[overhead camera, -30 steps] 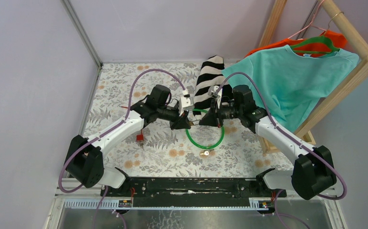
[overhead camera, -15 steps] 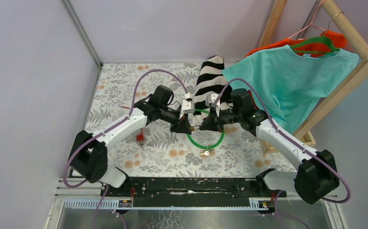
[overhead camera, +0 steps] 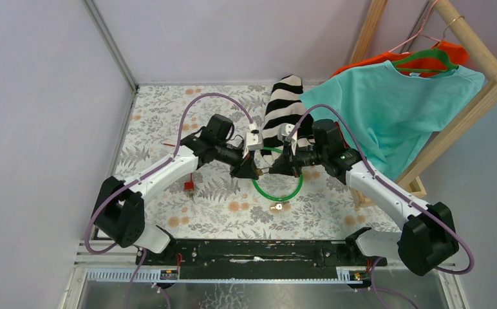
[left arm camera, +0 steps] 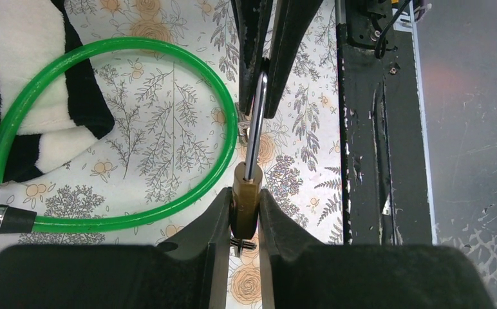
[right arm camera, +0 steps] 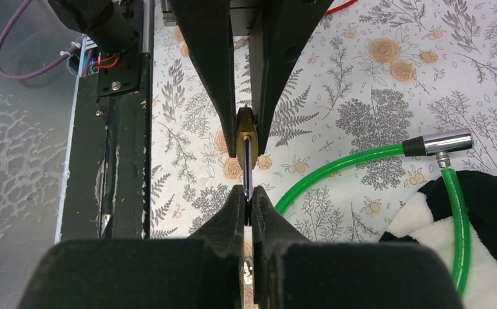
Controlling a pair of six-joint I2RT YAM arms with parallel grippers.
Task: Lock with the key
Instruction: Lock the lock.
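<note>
Clamping padlock [left arm camera: 246, 196] in left pincer [overhead camera: 249, 171], pinching its shackle in right pincer [overhead camera: 277, 168], above desk [overhead camera: 156, 109]. Directly below, green cable loop [overhead camera: 278, 194]; striped cloth [overhead camera: 281, 109] behind, teal shirt [overhead camera: 394, 109] right; bare desk leftward.

We saw the padlock [left arm camera: 244, 199] above the left edge of the cable loop [left arm camera: 104, 223]; the cloth [overhead camera: 281, 109] lay behind that loop, the rack [overhead camera: 474, 42] to its right, a loose key [overhead camera: 276, 207] before it.
</note>
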